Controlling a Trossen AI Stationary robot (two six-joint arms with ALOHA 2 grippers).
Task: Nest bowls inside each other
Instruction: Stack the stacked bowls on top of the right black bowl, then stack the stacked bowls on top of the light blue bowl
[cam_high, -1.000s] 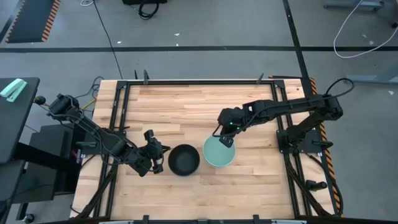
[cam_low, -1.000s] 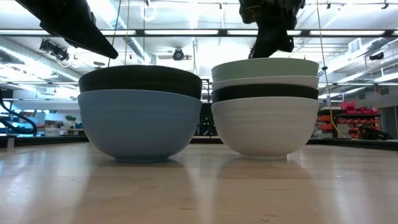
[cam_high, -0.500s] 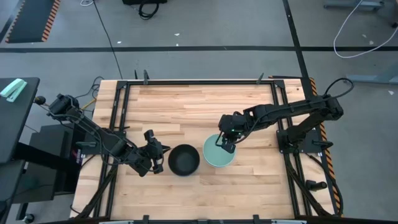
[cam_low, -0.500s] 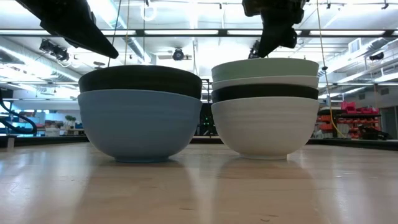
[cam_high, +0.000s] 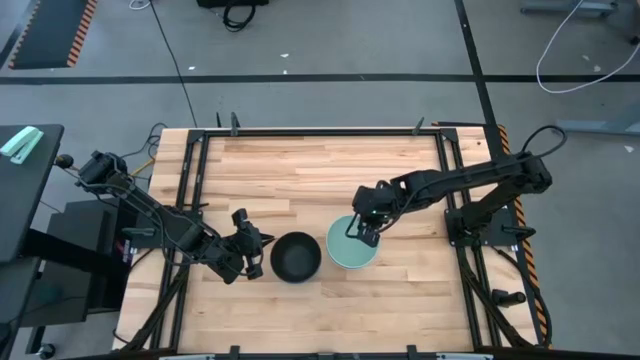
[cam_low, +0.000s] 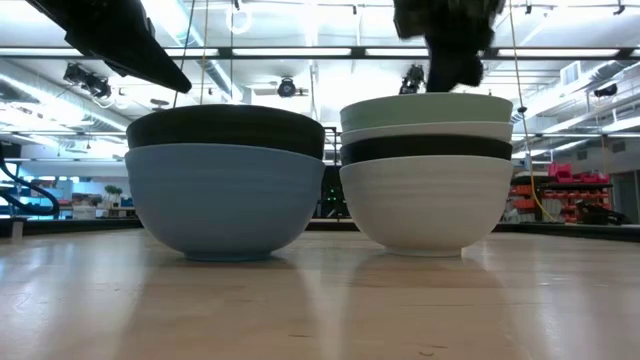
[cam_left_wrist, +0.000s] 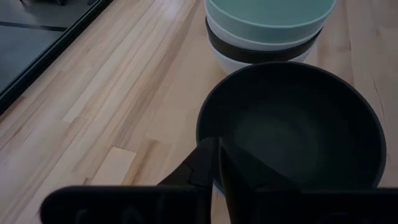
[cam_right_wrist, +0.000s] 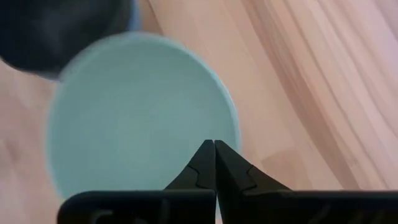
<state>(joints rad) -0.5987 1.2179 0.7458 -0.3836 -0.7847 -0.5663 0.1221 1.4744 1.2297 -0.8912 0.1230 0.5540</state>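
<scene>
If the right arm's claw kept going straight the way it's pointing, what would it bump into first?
Most likely the mint green bowl topping the right-hand stack. The right gripper, fingers shut, hangs over its rim pointing down into it. How far above is hard to judge.

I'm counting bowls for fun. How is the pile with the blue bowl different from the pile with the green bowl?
The blue pile has two bowls, a black one inside a blue one. The green pile has four: white, black, white, then green on top, so it stands taller. The right gripper is over the green pile's rim. Both piles sit on the table.
</scene>
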